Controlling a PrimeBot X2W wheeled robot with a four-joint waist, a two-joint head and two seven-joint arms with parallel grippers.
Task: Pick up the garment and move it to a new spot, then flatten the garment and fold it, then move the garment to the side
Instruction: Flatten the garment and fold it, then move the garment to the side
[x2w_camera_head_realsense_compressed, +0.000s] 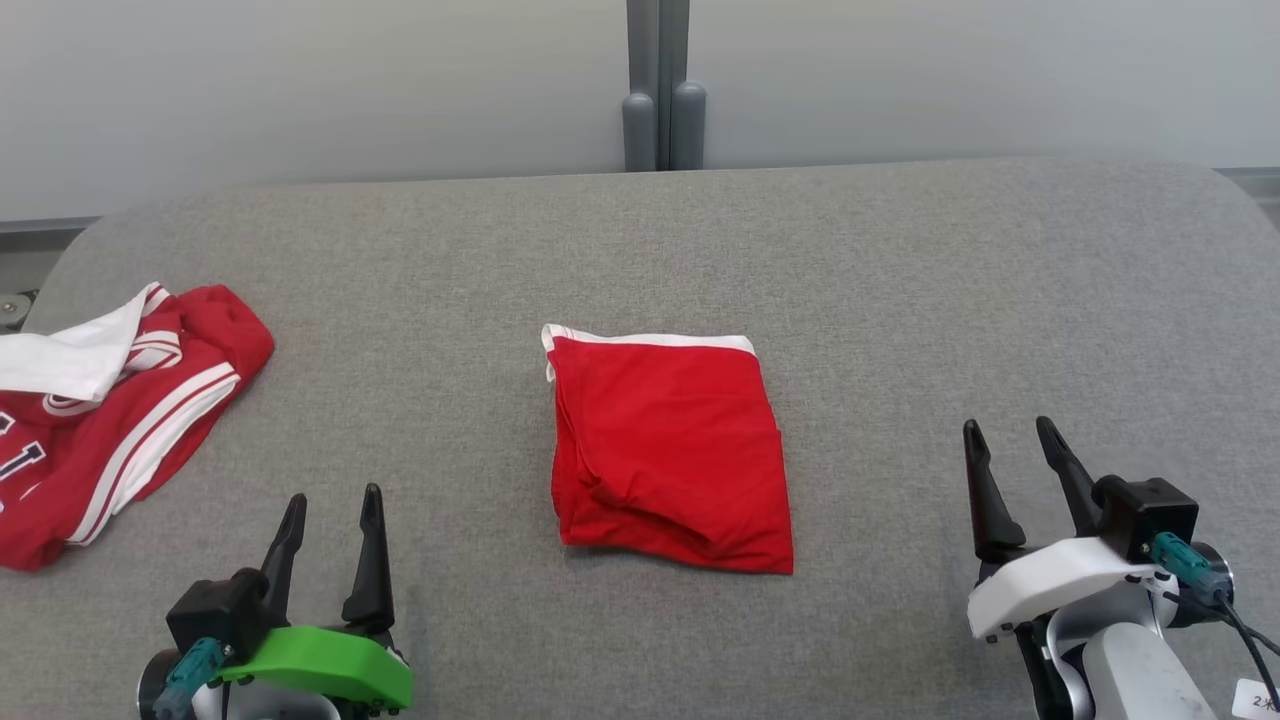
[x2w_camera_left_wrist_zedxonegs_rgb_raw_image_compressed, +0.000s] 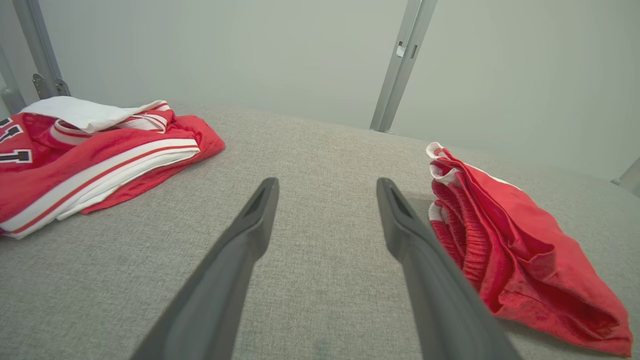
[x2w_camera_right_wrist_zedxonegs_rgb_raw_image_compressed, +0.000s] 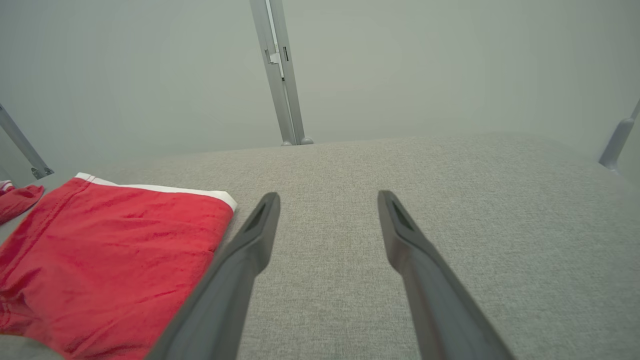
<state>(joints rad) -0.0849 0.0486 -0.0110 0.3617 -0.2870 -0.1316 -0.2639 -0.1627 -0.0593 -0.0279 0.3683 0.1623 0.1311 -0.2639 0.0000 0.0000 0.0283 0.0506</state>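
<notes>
A red garment (x2w_camera_head_realsense_compressed: 668, 450) with a white band along its far edge lies folded into a rough rectangle at the middle of the grey table (x2w_camera_head_realsense_compressed: 900, 300). The left wrist view shows the garment (x2w_camera_left_wrist_zedxonegs_rgb_raw_image_compressed: 510, 245) on the right, the right wrist view shows the garment (x2w_camera_right_wrist_zedxonegs_rgb_raw_image_compressed: 110, 250) on the left. My left gripper (x2w_camera_head_realsense_compressed: 333, 508) stands open at the lower left, well apart from the cloth, nothing between its fingers (x2w_camera_left_wrist_zedxonegs_rgb_raw_image_compressed: 255, 220). At the lower right my right gripper (x2w_camera_head_realsense_compressed: 1010, 432) is open too, empty, to the right of the garment, its fingers (x2w_camera_right_wrist_zedxonegs_rgb_raw_image_compressed: 260, 230) over bare table.
A crumpled red and white jersey (x2w_camera_head_realsense_compressed: 110, 400) lies at the table's left edge, also seen as the jersey (x2w_camera_left_wrist_zedxonegs_rgb_raw_image_compressed: 90, 150) in the left wrist view. A grey post (x2w_camera_head_realsense_compressed: 660, 90) stands behind the table against a pale wall. Bare table spreads to the right and back.
</notes>
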